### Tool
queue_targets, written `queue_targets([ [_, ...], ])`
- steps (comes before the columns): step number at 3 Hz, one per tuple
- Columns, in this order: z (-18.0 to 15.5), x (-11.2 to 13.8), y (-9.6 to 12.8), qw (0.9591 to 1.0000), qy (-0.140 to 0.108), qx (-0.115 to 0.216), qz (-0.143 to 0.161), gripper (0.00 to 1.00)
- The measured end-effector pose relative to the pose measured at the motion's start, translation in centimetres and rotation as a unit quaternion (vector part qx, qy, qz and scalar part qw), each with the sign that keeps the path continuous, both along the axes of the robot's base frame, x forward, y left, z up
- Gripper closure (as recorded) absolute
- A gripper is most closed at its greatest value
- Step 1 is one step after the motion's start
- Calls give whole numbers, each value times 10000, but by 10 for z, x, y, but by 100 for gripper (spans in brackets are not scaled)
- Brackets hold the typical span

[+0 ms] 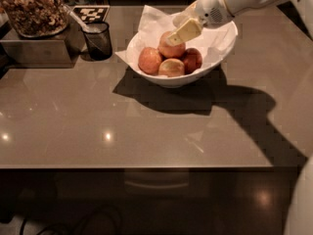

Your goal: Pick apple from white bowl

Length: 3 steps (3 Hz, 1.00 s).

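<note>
The white bowl [222,58], lined with crumpled white paper, stands at the back middle of the brown table. It holds several apples. The apple [168,49], orange-red with a paler top, sits highest at the back. A smaller orange-red one [149,60] lies to its left, a pale yellow one [171,68] in front and a dark red one [192,60] to its right. My gripper [172,36] reaches in from the upper right. It is open, and one yellowish finger [186,31] lies across the apple's upper right side. The other finger is mostly hidden behind.
A small dark cup [98,41] with a spoon stands left of the bowl. Further left is a clear container of brown snacks [32,6] on a metal box [34,52]. A checkered tag [91,13] lies behind the cup. The table's front edge [146,168] crosses the lower view.
</note>
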State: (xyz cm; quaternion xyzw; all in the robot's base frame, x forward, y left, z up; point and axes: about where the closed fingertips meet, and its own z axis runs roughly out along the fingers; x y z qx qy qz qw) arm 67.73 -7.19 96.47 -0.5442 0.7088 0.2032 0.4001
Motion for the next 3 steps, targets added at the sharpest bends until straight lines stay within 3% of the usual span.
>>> queue_targets([
  [1,-7,11,4,10000,43,15,73,24],
  [3,-24,19,2,9995,286,112,80,24],
])
